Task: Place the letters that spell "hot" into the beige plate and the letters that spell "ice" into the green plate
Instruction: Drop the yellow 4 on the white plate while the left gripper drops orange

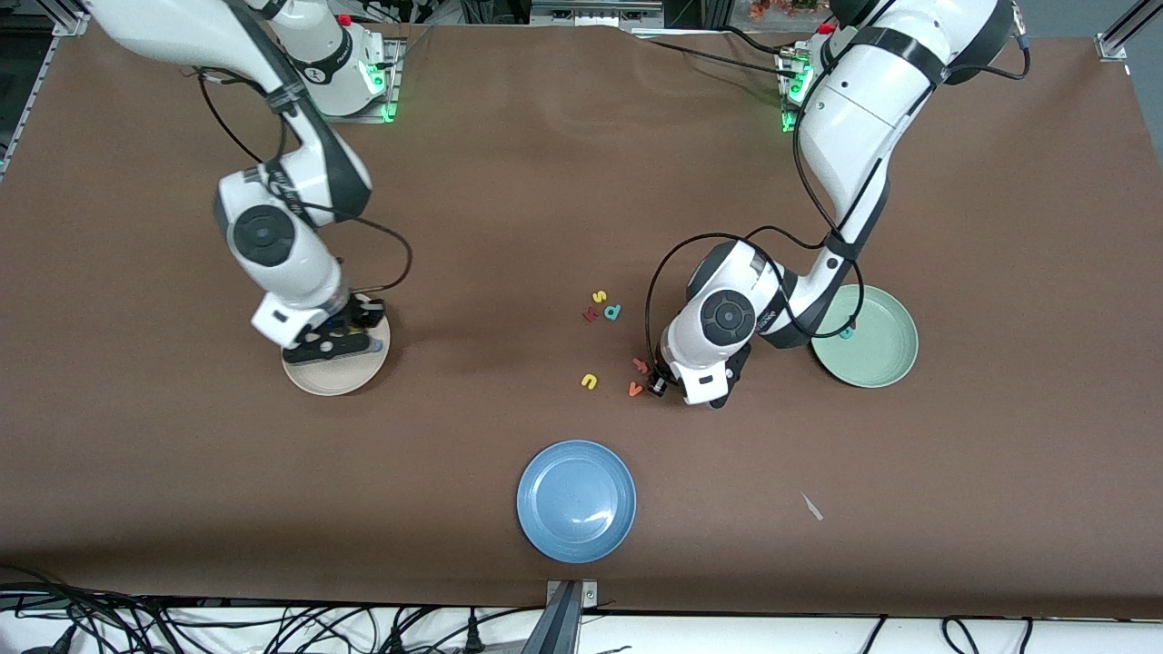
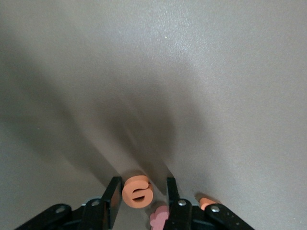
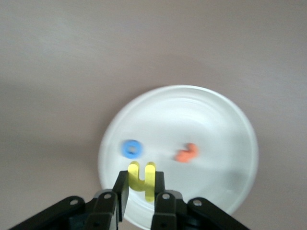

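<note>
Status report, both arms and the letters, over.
Right end effector shut on yellow h over beige plate; blue o and orange t in it. Left end effector closing around orange e on the table. Nothing blocking.

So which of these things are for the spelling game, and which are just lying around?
For the job: beige plate, blue o, orange t, yellow h in the right gripper, green plate, teal c, orange e at the left gripper.

Just lying about: blue plate, yellow s, yellow u, blue d, orange v.
</note>
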